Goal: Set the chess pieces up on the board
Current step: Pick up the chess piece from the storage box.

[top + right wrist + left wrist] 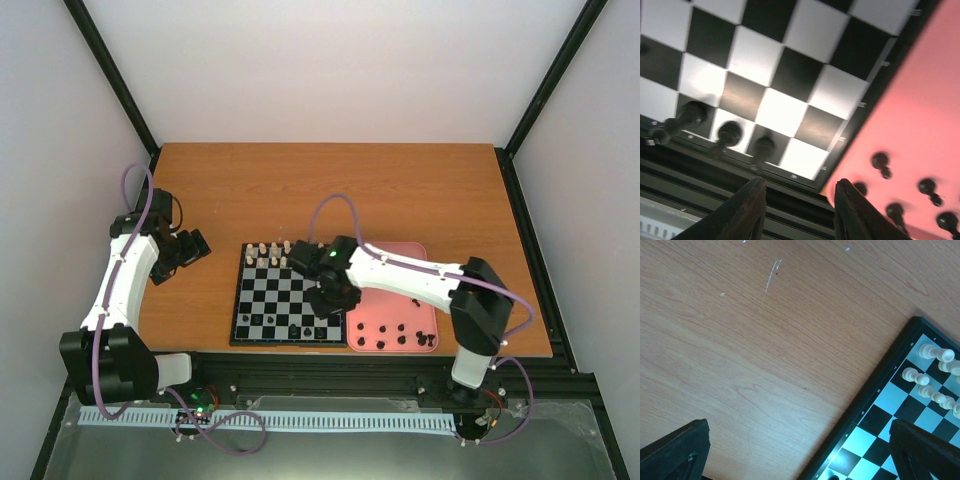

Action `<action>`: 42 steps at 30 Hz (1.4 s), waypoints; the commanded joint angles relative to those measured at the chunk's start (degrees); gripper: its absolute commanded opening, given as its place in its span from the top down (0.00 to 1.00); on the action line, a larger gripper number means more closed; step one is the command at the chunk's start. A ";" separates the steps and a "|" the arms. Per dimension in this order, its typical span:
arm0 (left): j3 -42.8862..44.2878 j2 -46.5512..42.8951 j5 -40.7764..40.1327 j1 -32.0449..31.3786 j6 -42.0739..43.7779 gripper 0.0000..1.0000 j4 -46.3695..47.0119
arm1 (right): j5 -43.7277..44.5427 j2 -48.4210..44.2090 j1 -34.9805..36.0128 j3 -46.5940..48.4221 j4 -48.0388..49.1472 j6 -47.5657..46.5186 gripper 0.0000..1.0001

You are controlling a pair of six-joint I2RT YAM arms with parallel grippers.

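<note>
even bright light; right wrist view blurred, perhaps glare on board (pixel 765 65).

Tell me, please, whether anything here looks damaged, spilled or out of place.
Nothing looks spilled or broken. The one blemish is a pale scratch on the wooden table, off the board. Several chess pieces sit loose in the pink tray rather than on squares, which fits a setup only partly done.

Your open room: the table's (pixel 400 190) far half.
White pieces (pixel 262 248) line the board's (pixel 265 300) far edge; right arm (pixel 400 272) spans the tray (pixel 390 310).
</note>
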 commanded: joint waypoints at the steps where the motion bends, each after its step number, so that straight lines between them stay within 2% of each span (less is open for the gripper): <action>1: 1.06 0.39 0.32 -0.27 0.71 0.00 0.81 | 2.45 -6.36 -4.73 -4.67 -2.16 1.31 0.61; 9: 1.14 0.98 0.44 -0.24 0.69 0.00 0.99 | -2.06 -11.10 -12.50 -16.72 2.95 -2.59 0.62; 24: 2.46 2.49 -0.19 -0.31 0.72 0.00 0.64 | -4.79 -5.50 -13.26 -20.29 8.02 -6.38 0.63; 36: 2.56 2.93 -0.01 -0.26 0.74 0.00 0.73 | -5.90 -1.92 -13.26 -20.43 9.99 -7.10 0.71; 42: 2.41 2.93 -0.08 -0.24 0.88 0.00 0.81 | -6.41 -1.60 -13.26 -21.03 9.91 -6.89 0.82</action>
